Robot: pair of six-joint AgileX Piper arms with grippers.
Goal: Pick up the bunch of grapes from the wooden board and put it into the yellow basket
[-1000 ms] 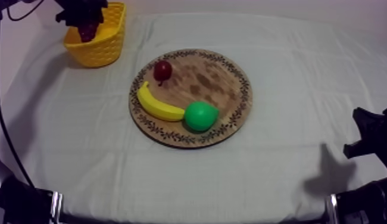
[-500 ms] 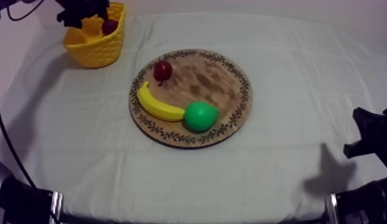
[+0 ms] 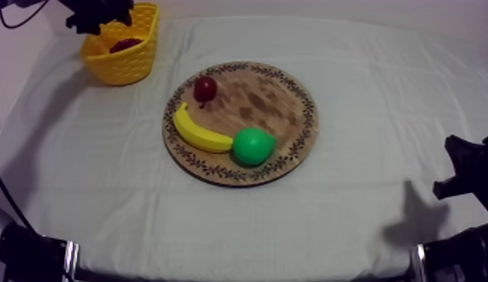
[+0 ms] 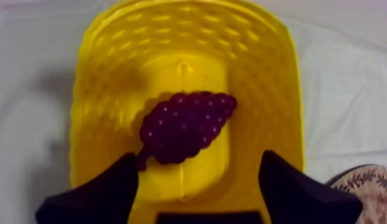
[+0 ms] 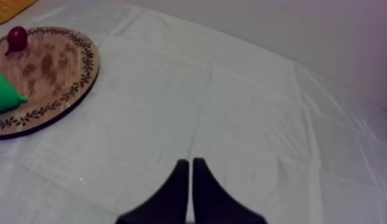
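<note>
Base: Where is the fruit?

Operator: The bunch of grapes (image 4: 184, 125) lies flat on the floor of the yellow basket (image 4: 291, 119), at the far left corner of the table (image 3: 352, 202). My left gripper (image 4: 196, 157) hangs over the basket. Its fingers (image 4: 100, 196) are spread wide with nothing between them. The grapes sit below and ahead of them. The stem end is well below the fingertips, and they don't touch.

Base: Right side?

Operator: My right gripper (image 5: 191, 162) is pressed together in a narrow wedge, gripping nothing. It's over bare cloth, well apart from the basket.

Base: The board?

Operator: The wooden board (image 3: 284, 97) is mid-table. It carries the banana (image 3: 198, 133), with the pear (image 3: 253, 145) touching the banana's end. The small red fruit (image 3: 205, 88) is near the far rim.
</note>
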